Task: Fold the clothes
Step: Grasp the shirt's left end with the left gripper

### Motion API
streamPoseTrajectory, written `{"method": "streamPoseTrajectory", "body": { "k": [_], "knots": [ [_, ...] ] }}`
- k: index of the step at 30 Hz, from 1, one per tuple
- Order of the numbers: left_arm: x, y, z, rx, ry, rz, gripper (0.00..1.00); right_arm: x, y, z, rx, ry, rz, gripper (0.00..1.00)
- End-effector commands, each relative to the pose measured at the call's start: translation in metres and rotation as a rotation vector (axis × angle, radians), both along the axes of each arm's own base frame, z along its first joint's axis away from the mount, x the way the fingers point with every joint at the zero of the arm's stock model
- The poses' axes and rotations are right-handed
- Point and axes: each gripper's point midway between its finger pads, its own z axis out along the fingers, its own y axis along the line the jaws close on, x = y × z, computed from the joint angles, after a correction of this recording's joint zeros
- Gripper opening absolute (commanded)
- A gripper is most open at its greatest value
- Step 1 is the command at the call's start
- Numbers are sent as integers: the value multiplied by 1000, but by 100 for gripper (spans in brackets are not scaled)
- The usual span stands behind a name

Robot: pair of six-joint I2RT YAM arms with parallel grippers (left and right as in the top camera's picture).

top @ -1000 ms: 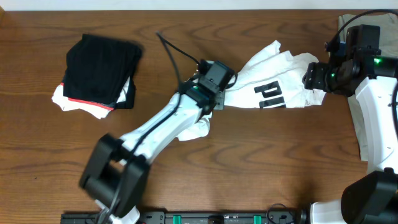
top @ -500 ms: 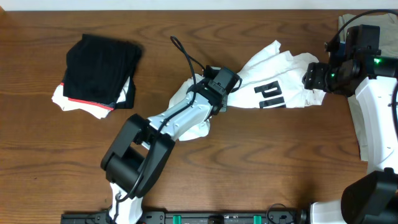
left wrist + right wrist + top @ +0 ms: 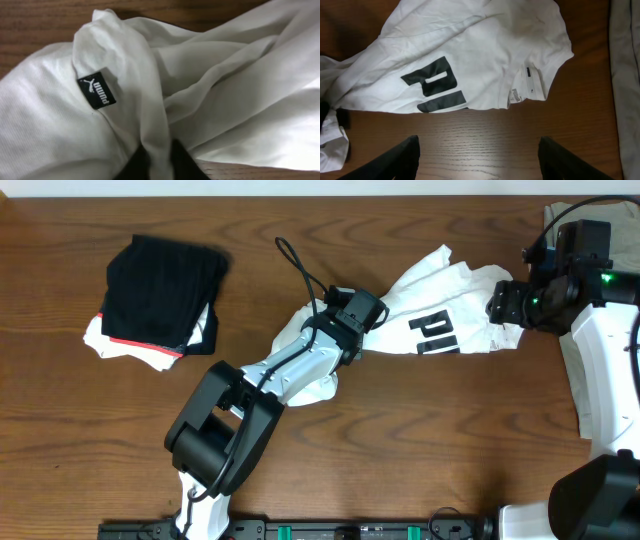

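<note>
I count one white T-shirt [image 3: 440,300] mid-frame and one black garment [image 3: 165,290] at upper left. My left gripper [image 3: 159,150] pinches a fold of the white T-shirt; my right gripper [image 3: 477,141] gapes wide, empty.

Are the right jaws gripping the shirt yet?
No, they stand wide open above the table, the shirt lying beyond their tips.

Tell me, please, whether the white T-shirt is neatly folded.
Not folded: the white T-shirt lies bunched and twisted, the left end effector pinching its fabric.
</note>
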Motion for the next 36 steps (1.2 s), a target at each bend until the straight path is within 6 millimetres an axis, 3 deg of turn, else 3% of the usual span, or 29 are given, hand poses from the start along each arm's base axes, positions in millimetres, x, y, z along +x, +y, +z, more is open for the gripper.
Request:
{"method": "streamPoseTrajectory", "body": {
  "k": [1,7,13,17,20,28,34,36],
  "knots": [
    [4,3,14,19,-33,-10,6,-2,-1,-4,3,13,2,74],
    [-4,10,73,-2,-92,-50,6,-2,-2,-4,2,13,2,74],
    [-36,34,141,-30,-126,-50,6,-3,-1,-5,3,20,6,74],
    [-62,54,165,-20,-108,-52,6,-5,1,-6,11,29,11,74],
    [-85,61,165,-25,-31,-75,6,-7,5,-6,30,34,29,74],
    [-148,84,137,36,276,-75,6,-14,7,-8,34,64,36,73],
    [-165,97,134,84,349,-55,6,-16,9,-9,46,71,43,71],
    [-165,97,134,81,347,-50,6,-16,20,-6,93,57,100,70]
  ]
}}
